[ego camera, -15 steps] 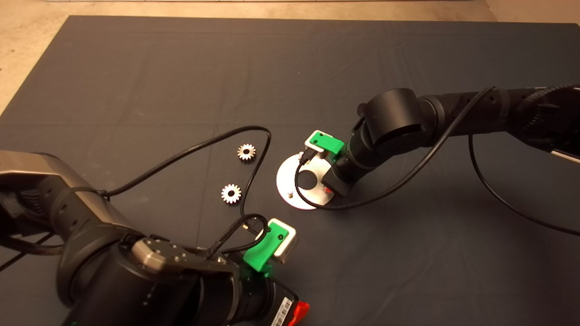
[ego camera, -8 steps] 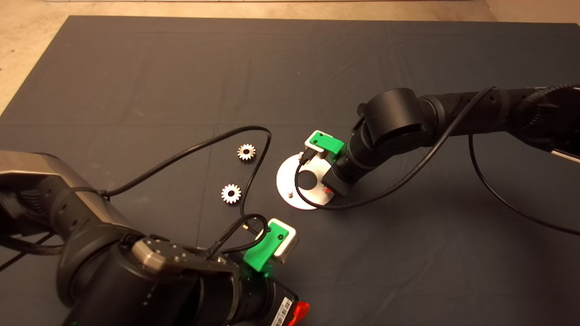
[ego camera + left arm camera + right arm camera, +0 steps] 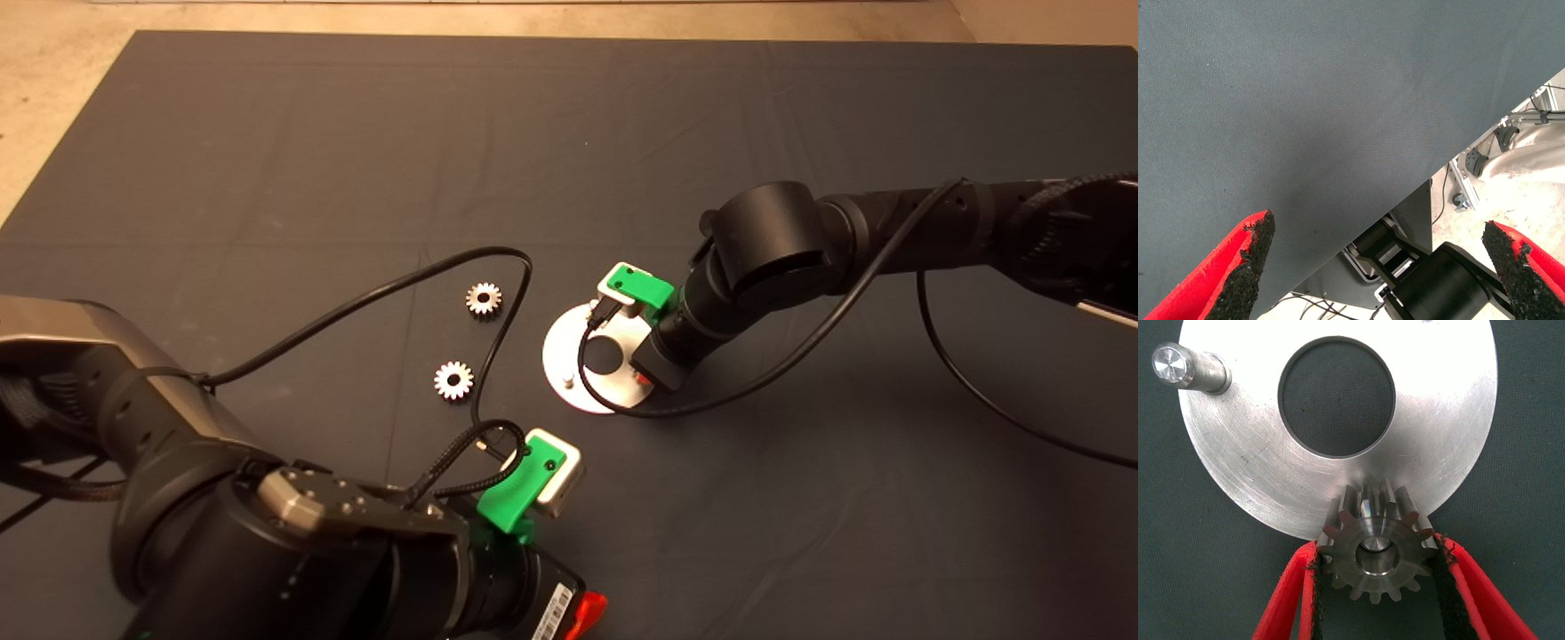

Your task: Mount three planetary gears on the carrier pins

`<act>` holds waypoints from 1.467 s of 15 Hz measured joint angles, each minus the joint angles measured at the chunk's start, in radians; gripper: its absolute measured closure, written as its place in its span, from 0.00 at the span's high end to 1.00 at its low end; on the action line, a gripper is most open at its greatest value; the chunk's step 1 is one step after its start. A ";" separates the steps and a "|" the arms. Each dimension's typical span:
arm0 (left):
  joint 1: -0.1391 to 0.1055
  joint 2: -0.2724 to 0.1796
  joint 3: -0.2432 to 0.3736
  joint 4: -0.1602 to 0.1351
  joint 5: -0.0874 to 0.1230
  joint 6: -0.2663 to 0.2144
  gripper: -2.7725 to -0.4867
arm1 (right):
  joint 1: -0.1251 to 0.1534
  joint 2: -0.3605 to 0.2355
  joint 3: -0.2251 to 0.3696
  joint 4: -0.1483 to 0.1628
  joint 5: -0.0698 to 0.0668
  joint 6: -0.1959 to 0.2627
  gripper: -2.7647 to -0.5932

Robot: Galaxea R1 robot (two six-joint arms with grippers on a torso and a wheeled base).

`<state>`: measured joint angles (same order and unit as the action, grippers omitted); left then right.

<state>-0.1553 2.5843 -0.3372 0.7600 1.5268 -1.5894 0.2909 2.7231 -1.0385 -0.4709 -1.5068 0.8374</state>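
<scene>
Right gripper: over the plate's near-right edge, fingers closed on a gear seated on a pin; pin end showed in the bore.
Hidden: head view lost that gear behind the arm.
Free pins: two seen.
Loose gears: two, left of plate, apart.
Left gripper: parked lower left, fingers wide apart, empty.
</scene>
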 joint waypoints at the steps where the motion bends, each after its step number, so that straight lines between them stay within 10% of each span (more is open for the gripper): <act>1: 0.000 0.000 0.000 0.000 0.000 0.000 0.76 | 0.000 0.000 0.000 0.000 0.000 0.000 0.15; 14: 0.000 -0.003 0.000 0.000 0.000 0.000 0.76 | 0.000 -0.002 0.000 0.000 0.005 0.000 0.28; 22: 0.000 -0.003 0.000 0.000 0.000 0.000 0.76 | 0.000 -0.006 0.000 0.000 0.005 0.000 0.53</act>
<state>-0.1553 2.5811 -0.3372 0.7600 1.5268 -1.5894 0.2911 2.7170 -1.0381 -0.4704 -1.5015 0.8379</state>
